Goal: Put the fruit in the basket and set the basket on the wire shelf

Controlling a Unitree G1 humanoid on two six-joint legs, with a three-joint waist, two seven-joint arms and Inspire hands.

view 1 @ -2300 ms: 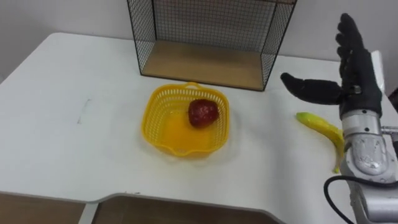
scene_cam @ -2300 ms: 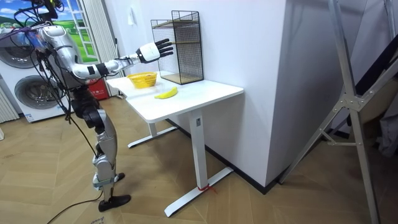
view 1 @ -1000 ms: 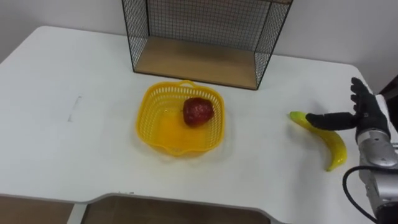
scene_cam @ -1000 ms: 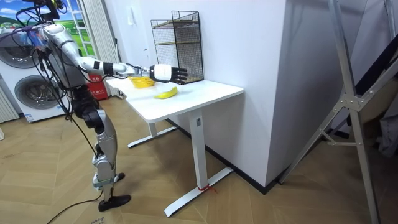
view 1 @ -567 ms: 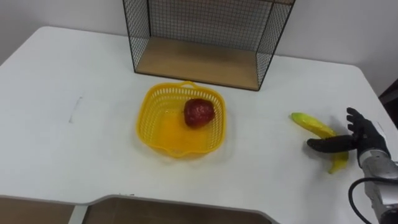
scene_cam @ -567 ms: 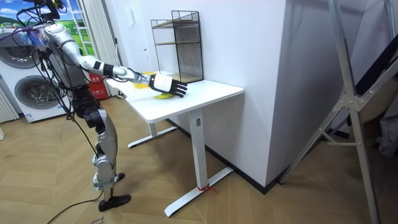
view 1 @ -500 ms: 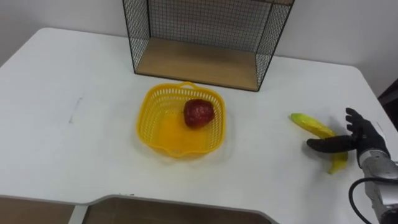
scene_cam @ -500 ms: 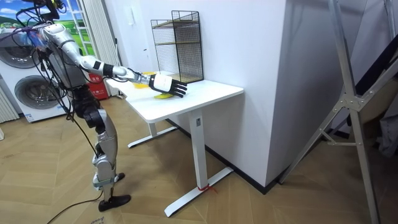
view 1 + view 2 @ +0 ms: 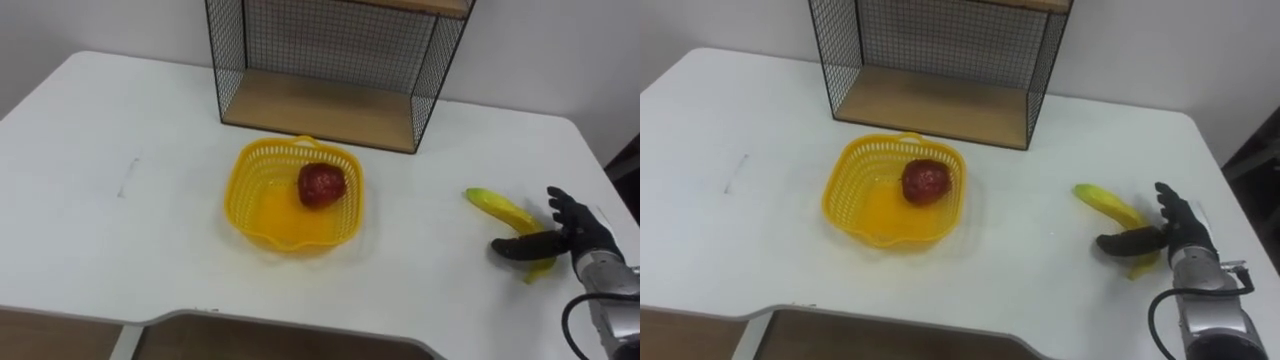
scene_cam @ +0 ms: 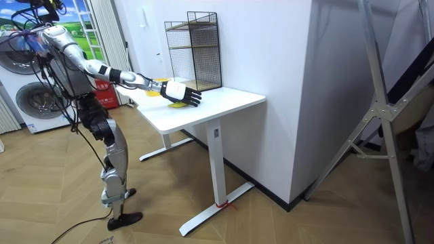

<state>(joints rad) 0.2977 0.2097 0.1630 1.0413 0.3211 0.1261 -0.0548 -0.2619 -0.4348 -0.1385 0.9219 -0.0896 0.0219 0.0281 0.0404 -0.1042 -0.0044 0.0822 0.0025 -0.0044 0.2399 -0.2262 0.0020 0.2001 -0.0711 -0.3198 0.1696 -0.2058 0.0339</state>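
The banana (image 9: 500, 208) lies on the counter (image 9: 120, 130), well apart from the yellow basket (image 9: 245, 190). Its long side points from the basket toward the right robot hand (image 9: 572, 232). That hand sits over the banana's near end with its fingers spread, not gripping yet.

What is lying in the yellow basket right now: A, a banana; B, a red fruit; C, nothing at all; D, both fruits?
B: the red fruit sits inside the yellow basket, while the banana lies on the table at the right hand.
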